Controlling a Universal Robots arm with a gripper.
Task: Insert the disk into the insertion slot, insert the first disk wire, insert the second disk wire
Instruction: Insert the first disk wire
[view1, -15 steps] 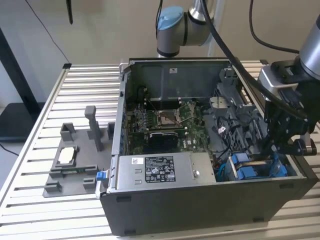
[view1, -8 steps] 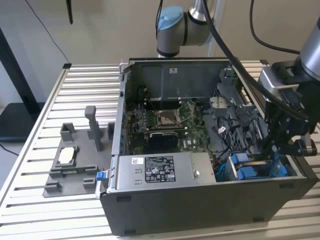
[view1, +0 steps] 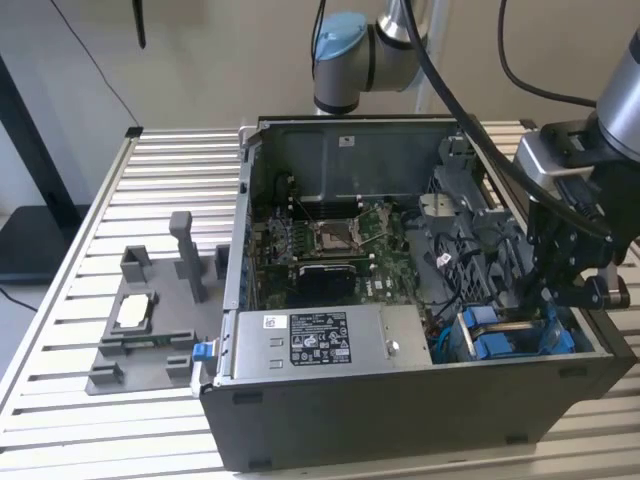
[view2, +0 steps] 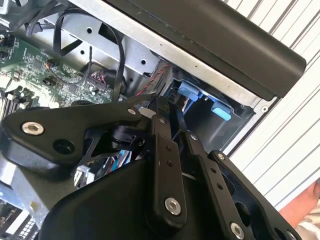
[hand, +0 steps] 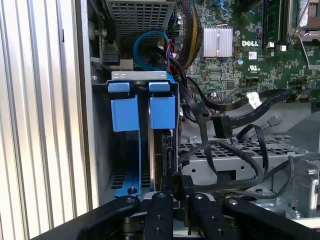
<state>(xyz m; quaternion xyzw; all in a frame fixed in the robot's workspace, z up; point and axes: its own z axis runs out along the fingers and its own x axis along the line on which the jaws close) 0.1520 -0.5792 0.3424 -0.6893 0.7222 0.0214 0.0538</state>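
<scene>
The disk (hand: 161, 160) stands edge-on in the insertion slot (hand: 139, 75), a dark slab below its blue carrier tab (hand: 162, 111). A second blue carrier (hand: 123, 114) sits in the bay beside it. My gripper (hand: 179, 197) hovers right at the disk's near edge, and a black wire connector (hand: 182, 184) sits between its fingertips, its cable running off over the grey cage. In the exterior view the gripper (view1: 548, 300) reaches down into the drive cage (view1: 510, 340) at the case's corner on the exterior view's right. The second wrist view shows the gripper (view2: 162, 107) with fingers drawn close together.
Loose black cables (hand: 235, 145) cross the cage next to the disk. The motherboard (view1: 330, 245) fills the case floor, with a long grey box (view1: 320, 345) along the near wall. A grey fixture (view1: 150, 320) sits on the slatted table. What looks like a hand (view2: 305, 210) is beside the case.
</scene>
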